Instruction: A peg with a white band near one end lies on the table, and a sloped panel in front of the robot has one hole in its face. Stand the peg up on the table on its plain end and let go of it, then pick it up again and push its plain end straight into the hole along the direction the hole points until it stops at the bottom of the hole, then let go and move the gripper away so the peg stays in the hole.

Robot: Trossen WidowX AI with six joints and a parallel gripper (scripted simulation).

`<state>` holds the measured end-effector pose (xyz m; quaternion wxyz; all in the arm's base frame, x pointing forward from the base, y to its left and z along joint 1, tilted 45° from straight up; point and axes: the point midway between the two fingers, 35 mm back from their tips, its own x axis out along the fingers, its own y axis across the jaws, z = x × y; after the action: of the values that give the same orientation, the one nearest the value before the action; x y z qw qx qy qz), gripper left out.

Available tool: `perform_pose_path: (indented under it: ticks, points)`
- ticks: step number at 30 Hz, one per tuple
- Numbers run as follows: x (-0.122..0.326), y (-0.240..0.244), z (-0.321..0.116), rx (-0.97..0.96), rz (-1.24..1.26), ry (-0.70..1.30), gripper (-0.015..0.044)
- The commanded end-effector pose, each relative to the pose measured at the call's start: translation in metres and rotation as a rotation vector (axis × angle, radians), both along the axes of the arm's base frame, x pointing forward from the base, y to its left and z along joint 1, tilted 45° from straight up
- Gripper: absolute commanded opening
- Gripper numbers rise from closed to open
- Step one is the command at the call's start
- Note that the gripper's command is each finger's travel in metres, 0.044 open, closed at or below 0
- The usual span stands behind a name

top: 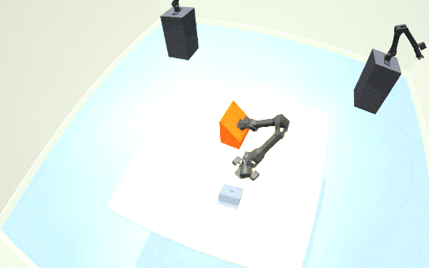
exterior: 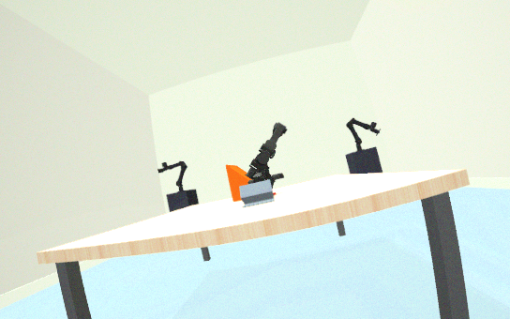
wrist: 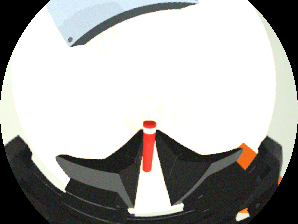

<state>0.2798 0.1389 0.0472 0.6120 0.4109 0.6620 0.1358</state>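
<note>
Red, likely light and stiff, maybe slick on smooth sides. Pinching the peg near its white band with the claw, on the robot's side of the panel, band end toward it. Good grip for keeping the plain end free. Room before the panel's near edge; mind that edge when swinging upright.

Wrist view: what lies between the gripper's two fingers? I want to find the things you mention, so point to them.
The red peg (exterior: 275, 193) (wrist: 148, 155) lies there, with its white band (wrist: 149, 131) near one end. The wrist view shows it.
</note>
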Motion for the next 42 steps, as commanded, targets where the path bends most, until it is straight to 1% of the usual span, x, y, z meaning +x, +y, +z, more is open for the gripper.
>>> perform_pose_path:
  ticks: [1,42]
  points:
    - [0.0,0.0,0.0,-0.003,-0.007,-0.002,0.0051]
    - [-0.017,-0.01,0.019,-0.137,-0.249,-0.226,0.0051]
